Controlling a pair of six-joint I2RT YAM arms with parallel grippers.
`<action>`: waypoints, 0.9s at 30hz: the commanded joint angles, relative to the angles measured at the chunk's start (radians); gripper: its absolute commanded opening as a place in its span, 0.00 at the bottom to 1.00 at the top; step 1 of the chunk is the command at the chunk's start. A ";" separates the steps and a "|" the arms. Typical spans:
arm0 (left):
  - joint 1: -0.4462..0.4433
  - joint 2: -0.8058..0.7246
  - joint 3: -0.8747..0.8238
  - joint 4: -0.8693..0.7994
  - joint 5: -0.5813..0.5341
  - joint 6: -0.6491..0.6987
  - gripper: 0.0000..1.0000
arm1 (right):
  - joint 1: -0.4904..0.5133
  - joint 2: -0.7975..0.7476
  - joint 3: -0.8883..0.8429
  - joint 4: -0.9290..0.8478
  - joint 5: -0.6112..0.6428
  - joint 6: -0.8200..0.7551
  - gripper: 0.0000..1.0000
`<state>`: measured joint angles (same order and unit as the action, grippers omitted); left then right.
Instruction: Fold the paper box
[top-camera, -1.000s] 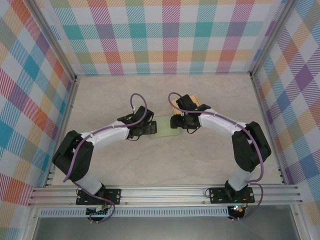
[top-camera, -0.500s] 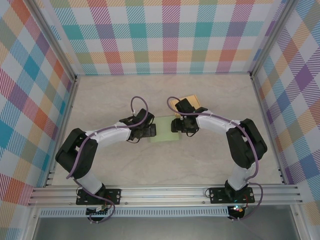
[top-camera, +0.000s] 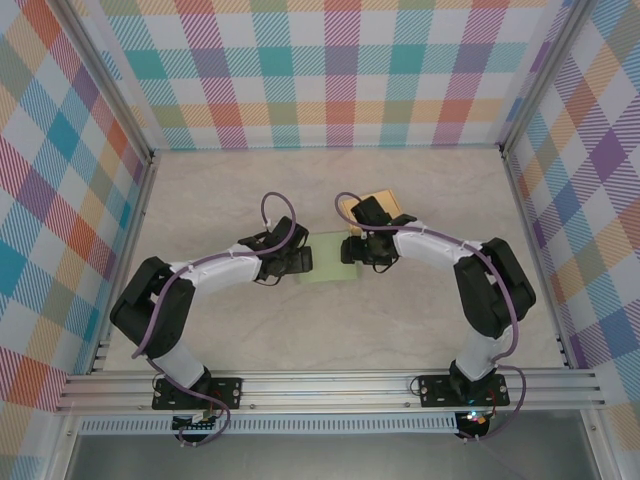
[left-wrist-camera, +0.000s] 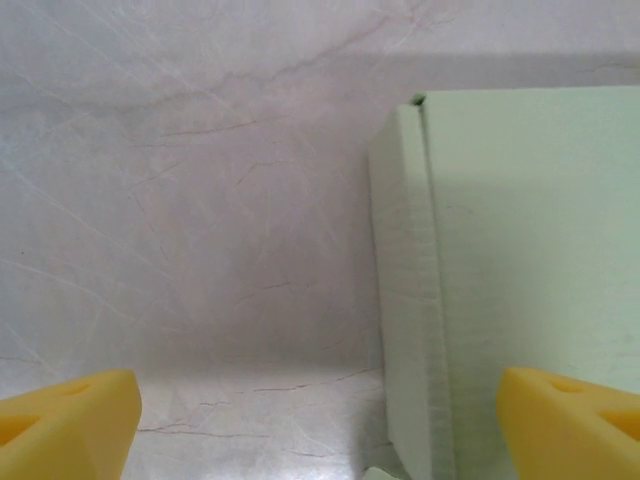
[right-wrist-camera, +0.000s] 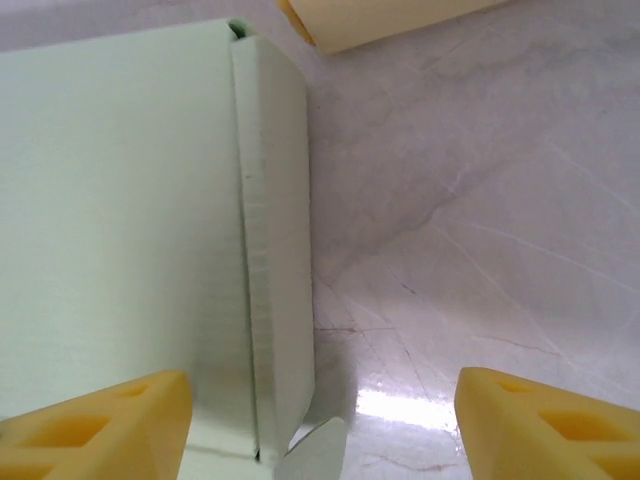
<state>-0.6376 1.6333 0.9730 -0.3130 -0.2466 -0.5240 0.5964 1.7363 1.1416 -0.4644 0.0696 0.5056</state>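
Flat box (top-camera: 328, 258), left gripper (left-wrist-camera: 320, 420) wide, empty, astride left edge, right gripper (right-wrist-camera: 322, 425) likewise astride right edge, table (top-camera: 420, 190) free around except for a tan piece behind the back right corner.

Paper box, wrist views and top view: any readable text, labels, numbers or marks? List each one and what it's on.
None readable.
The pale green paper box is blank on every face shown.
The tan piece next to it is plain.
The marbled tabletop carries only veining, no print.
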 joint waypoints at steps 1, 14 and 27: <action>0.014 -0.045 0.057 0.001 0.001 0.030 0.90 | -0.017 -0.087 -0.003 0.012 -0.022 -0.026 0.75; 0.131 0.096 0.084 0.145 0.233 0.034 0.68 | -0.143 -0.021 -0.093 0.242 -0.330 0.028 0.78; 0.204 0.117 -0.021 0.239 0.366 -0.018 0.17 | -0.159 0.071 -0.138 0.370 -0.437 0.077 0.77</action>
<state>-0.4618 1.7454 0.9939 -0.0673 0.0895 -0.5358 0.4442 1.7935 1.0222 -0.1520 -0.3096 0.5598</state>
